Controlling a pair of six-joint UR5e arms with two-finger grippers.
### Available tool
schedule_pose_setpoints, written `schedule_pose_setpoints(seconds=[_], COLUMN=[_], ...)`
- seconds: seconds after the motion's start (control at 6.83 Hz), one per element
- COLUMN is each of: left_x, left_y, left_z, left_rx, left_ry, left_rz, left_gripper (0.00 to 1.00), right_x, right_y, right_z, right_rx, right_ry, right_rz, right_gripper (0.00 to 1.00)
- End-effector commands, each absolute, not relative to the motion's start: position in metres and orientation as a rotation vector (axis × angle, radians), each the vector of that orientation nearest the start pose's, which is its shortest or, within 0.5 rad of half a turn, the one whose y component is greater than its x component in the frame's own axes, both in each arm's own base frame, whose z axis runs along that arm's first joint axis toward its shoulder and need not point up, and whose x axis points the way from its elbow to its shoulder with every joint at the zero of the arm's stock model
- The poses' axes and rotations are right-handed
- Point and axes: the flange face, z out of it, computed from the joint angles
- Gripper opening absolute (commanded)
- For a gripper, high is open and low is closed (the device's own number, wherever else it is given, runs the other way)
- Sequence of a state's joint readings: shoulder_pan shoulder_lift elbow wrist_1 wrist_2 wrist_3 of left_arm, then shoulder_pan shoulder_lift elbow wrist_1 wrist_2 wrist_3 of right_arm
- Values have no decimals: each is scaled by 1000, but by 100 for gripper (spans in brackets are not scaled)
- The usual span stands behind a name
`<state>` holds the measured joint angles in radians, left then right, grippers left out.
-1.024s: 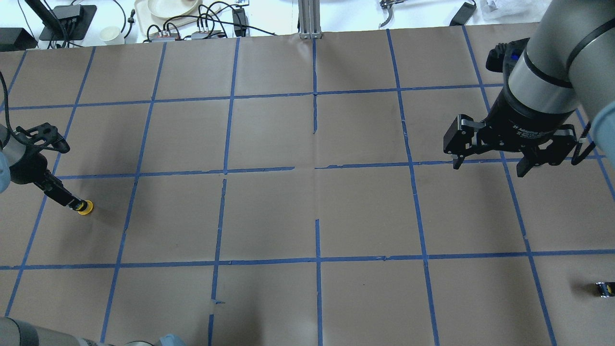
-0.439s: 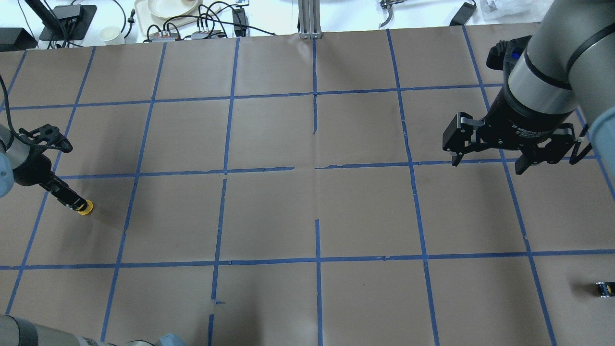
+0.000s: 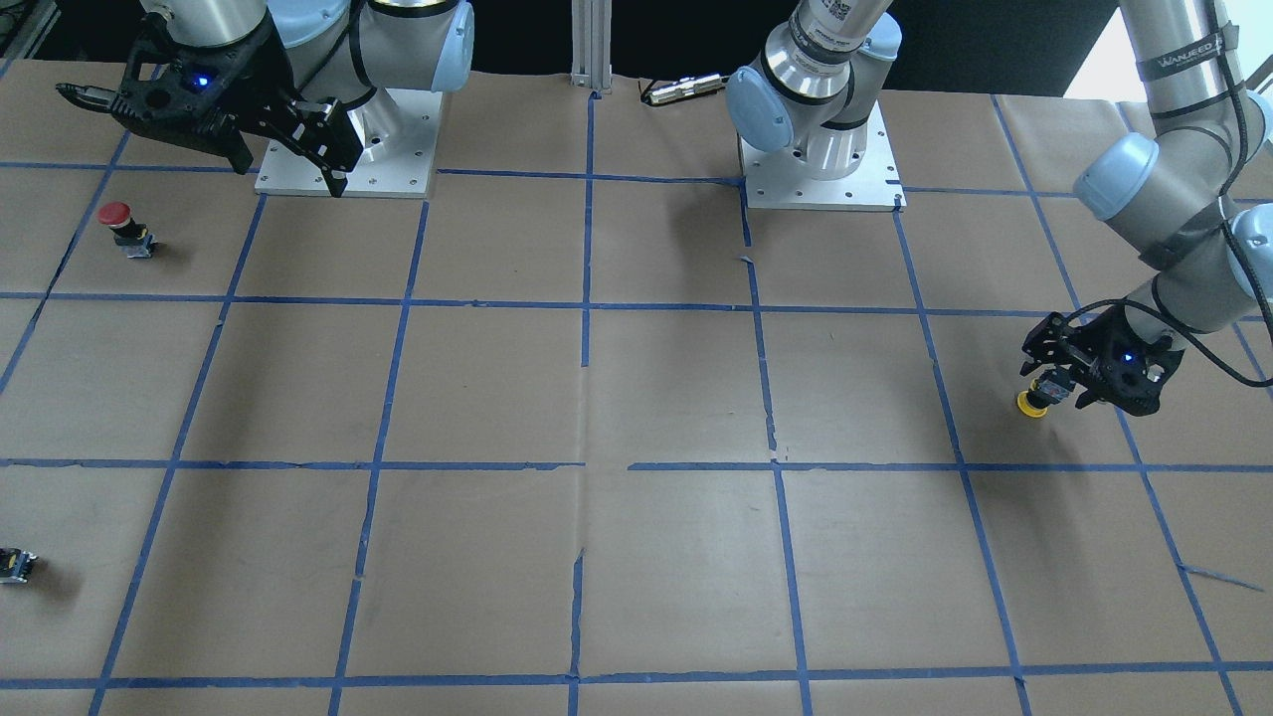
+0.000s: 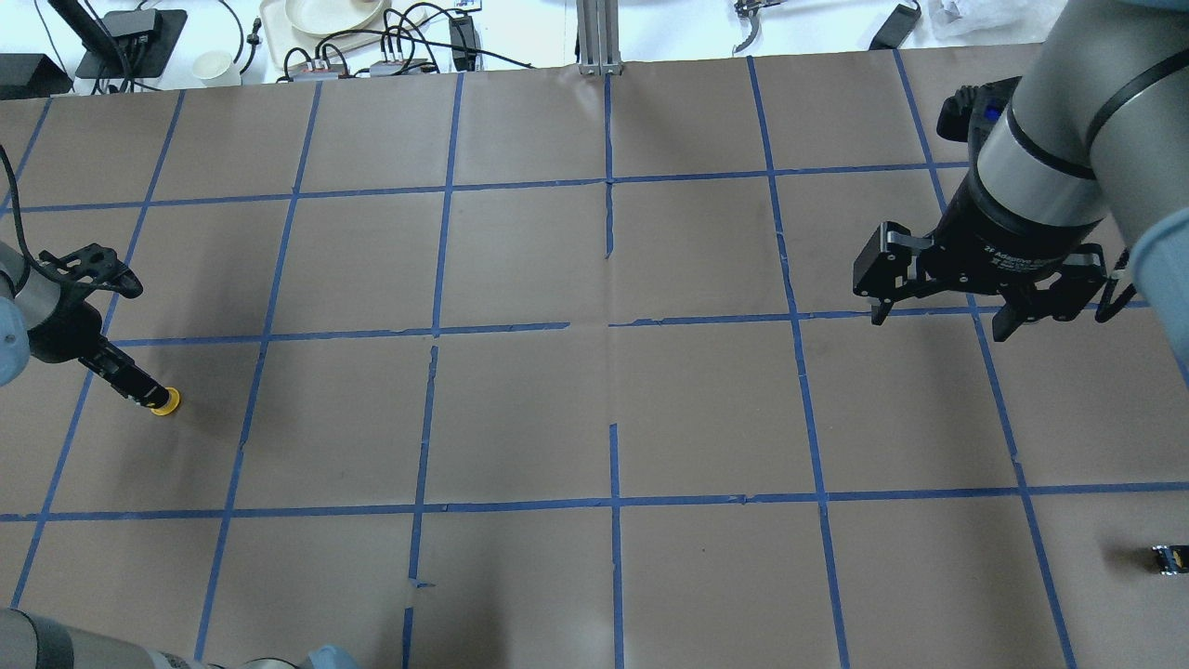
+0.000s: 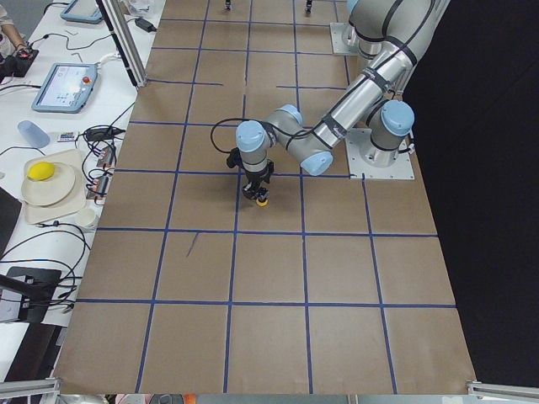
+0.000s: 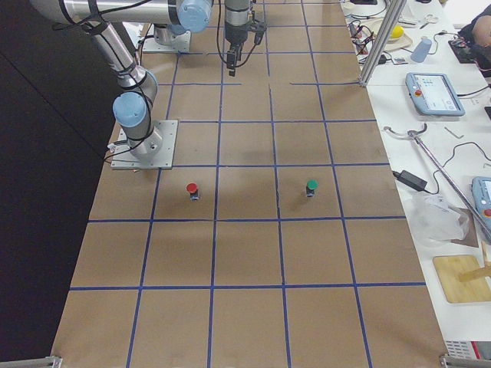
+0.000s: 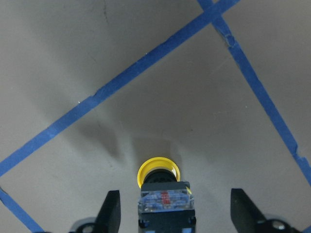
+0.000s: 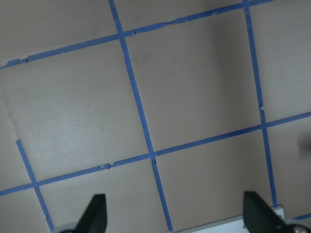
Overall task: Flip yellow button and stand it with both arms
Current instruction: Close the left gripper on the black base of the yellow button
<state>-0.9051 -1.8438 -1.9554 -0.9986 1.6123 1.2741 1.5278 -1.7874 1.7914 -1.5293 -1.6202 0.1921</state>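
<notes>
The yellow button (image 4: 166,403) is near the table's left edge, its yellow cap (image 7: 157,171) down on the paper and its black and grey body (image 7: 165,203) pointing up toward the left gripper. My left gripper (image 7: 175,208) is open. Its fingers (image 7: 111,209) stand wide on either side of the body without touching it. It also shows in the front view (image 3: 1066,386) and the left side view (image 5: 257,187). My right gripper (image 4: 940,323) is open and empty, high above the right half of the table, far from the button. It also shows in the front view (image 3: 291,177).
A red-capped button (image 3: 116,216) and a green-capped one (image 6: 311,186) stand on the right half. A tiny black part with a yellow spot (image 4: 1168,557) lies at the right edge. The arm base plates (image 3: 820,184) sit at the robot's side. Cables and dishes lie beyond the far edge.
My left wrist has shifted slightly away from the table's left edge, and the yellow button stays where it was. My right gripper has barely moved.
</notes>
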Motion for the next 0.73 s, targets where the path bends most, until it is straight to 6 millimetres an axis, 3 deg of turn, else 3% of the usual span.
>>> schedule_pose_setpoints(seconds=[0.0,0.29,0.44,0.59], left_x=[217,218,218,221], left_y=[-485,-485,-485,-489], left_z=[224,224,224,230], left_rx=[953,953,951,947], left_ry=[3039,3038,3039,3031], left_rz=[134,136,136,119], left_gripper=[74,63,44,35], right_x=[108,111,111,116], right_y=[-400,-404,-407,-427], right_z=[472,480,481,468], right_rx=[385,377,372,367], right_ry=[3187,3169,3166,3108], right_rz=[76,41,32,26], right_gripper=[100,100,100,100])
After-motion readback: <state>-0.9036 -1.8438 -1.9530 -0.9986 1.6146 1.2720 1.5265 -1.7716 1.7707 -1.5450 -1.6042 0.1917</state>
